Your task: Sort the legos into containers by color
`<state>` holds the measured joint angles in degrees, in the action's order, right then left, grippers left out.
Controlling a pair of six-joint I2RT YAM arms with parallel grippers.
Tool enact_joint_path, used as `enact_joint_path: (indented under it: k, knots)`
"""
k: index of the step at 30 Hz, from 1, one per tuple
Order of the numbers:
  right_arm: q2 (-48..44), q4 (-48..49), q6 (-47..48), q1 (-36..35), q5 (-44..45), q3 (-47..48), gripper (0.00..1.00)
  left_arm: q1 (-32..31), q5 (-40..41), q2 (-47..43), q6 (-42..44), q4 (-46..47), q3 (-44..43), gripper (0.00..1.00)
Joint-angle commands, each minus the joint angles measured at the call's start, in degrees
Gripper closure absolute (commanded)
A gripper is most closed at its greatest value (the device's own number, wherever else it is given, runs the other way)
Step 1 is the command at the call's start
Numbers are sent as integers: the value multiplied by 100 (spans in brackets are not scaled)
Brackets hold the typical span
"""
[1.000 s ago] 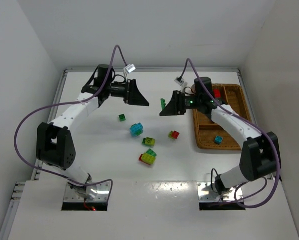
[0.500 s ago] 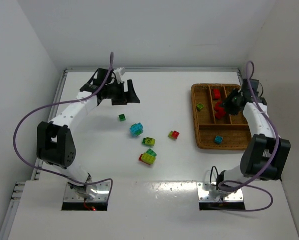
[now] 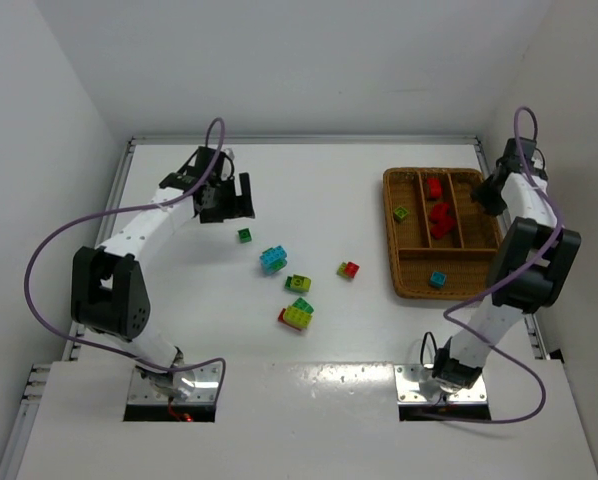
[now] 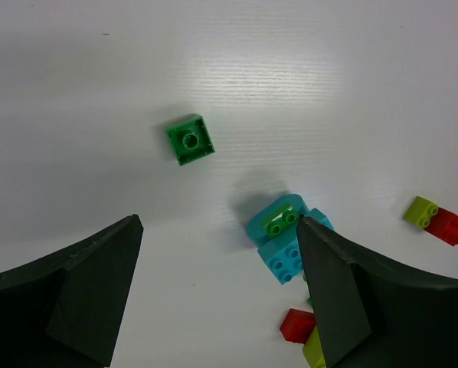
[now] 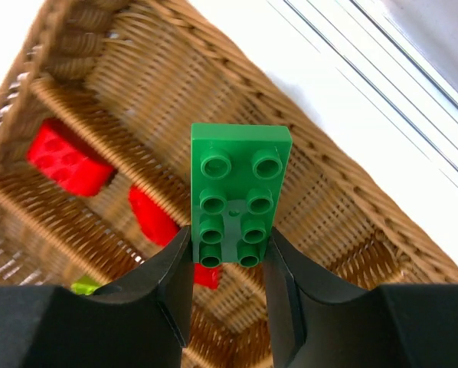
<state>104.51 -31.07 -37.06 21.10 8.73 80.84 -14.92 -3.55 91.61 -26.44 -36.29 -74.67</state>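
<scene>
One wicker tray (image 3: 389,245) has four compartments, three long ones side by side and one across its near end. Two arms work here: the left arm (image 3: 144,228) and the right arm (image 3: 534,265). Five lots of bricks lie on the white table (image 3: 379,340): one single green brick (image 3: 244,235), one cyan cluster (image 3: 273,258), one green and yellow-green piece (image 3: 298,283), one yellow-green and red pair (image 3: 349,269), and one mixed stack (image 3: 297,314) of red, yellow-green and green. The tray holds one yellow-green brick (image 3: 401,213), one cyan brick (image 3: 437,279) and at least two red bricks (image 3: 440,218). One long green brick (image 5: 240,195), with eight studs, is clamped in the right gripper (image 5: 227,239)
</scene>
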Motion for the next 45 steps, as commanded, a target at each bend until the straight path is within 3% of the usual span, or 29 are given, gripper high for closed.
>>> enact_joint_path:
  k: [1,4,5,7,8,9,15,21,26,30,35,38,45]
  knots:
    - [245,-75,5,34,129,397,79,24,206,-179,-81,-9,-21,12]
    - [525,-250,67,-45,260,705,67,24,258,-118,-81,-62,-21,10]
    - [527,-320,67,-45,261,784,57,24,328,-117,-133,-62,-21,9]
    - [579,-321,67,-45,200,784,47,85,381,-117,-134,-62,-21,9]
    - [579,-321,67,-45,199,784,35,85,382,-117,-203,-114,-21,9]
    - [579,-321,67,-45,199,784,31,85,434,-56,-204,-115,-21,8]
    - [413,-374,120,-45,146,784,30,138,627,58,-380,-176,-74,8]
    - [-535,-128,120,-238,-161,224,31,138,1005,453,-616,-291,-179,8]
    - [-1519,92,173,-1168,-476,-445,32,69,1242,893,-767,-291,-301,8]
    - [-1653,66,225,-2144,-548,-630,32,6,1454,1323,-713,-291,-548,8]
    - [-1372,13,278,-2682,-678,-561,31,-46,1339,1816,-1161,-369,-864,9]
    - [-1153,13,585,-3189,-925,-122,28,93,1463,1650,-1495,-422,-733,9]
    - [621,-434,937,-5184,-988,1792,24,1411,1252,877,-1725,-475,-400,11]
